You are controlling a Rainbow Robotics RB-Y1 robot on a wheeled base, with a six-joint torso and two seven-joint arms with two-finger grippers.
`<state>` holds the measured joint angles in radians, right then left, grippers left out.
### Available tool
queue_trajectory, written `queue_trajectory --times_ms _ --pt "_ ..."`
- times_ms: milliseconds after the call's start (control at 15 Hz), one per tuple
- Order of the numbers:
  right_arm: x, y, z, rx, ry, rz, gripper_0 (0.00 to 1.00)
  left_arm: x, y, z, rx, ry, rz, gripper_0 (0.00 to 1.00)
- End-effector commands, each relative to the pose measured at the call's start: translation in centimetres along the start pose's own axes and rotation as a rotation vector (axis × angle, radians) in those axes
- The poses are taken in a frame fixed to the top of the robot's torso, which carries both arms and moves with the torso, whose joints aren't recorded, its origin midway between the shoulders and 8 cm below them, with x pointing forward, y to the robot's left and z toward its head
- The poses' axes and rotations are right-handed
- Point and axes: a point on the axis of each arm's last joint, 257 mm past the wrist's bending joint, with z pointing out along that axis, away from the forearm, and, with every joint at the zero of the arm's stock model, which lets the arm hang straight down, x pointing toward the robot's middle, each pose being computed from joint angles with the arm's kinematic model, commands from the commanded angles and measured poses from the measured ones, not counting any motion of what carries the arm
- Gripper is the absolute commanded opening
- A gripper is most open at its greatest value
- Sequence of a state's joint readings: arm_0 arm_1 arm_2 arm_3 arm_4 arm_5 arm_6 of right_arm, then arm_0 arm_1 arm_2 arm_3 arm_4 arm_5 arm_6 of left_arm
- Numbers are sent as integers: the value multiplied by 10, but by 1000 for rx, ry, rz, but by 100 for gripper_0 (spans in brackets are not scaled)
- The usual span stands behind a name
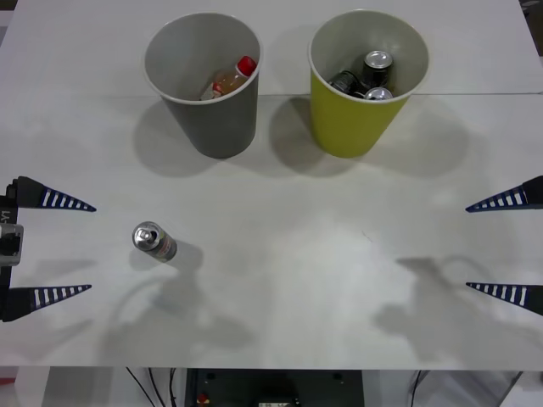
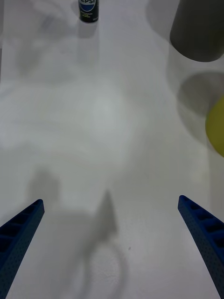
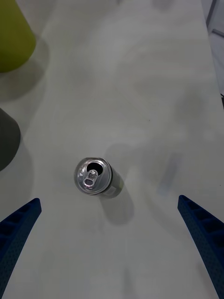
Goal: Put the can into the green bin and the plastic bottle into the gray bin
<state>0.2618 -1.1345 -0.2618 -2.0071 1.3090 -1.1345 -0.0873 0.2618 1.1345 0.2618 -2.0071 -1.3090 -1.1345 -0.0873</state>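
left gripper [image 1: 72, 248] at the desk's left edge, fingers [image 1: 59, 201] spread wide, nothing between them, blue ribbed tips pointing inward across the desk. the can [image 1: 153, 241] stands upright just beyond the tips, apart from both fingers, silver top with open tab hole facing up; in the left wrist view the can [image 3: 95, 176] sits roughly midway between the two fingers [image 3: 16, 224] but farther out. right gripper [image 1: 488, 247] at the desk's right edge, fingers [image 1: 501, 202] also spread wide and empty, well apart from everything. white desk [image 1: 288, 254]. gray bin [image 1: 204, 80] upright at the back left, plastic bottle [image 1: 232, 78] already inside it, leaning, red cap up against the wall. green bin [image 1: 365, 80] upright beside it at the back right, near but not touching, with dark cans [image 1: 365, 76] inside; looks like three, hard to be sure. from the right wrist view the can [image 2: 88, 10] is far across the desk, gray bin [image 2: 198, 30] and a bit of the green bin [image 2: 217, 126] at the side.
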Motion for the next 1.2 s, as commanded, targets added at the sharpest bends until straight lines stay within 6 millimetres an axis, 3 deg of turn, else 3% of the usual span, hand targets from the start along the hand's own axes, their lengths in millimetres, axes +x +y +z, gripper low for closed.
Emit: queue_trajectory --times_ms 67,267,600,1200 --pt "0 0 0 0 0 0 100 0 0 0 0 0 0 100" --pt "0 0 0 0 0 0 100 14 -15 6 24 3 -66 100" --pt "0 0 0 0 0 0 100 19 -10 3 2 -61 -178 100" --pt "0 0 0 0 0 0 100 53 0 42 -118 -250 -317 100"
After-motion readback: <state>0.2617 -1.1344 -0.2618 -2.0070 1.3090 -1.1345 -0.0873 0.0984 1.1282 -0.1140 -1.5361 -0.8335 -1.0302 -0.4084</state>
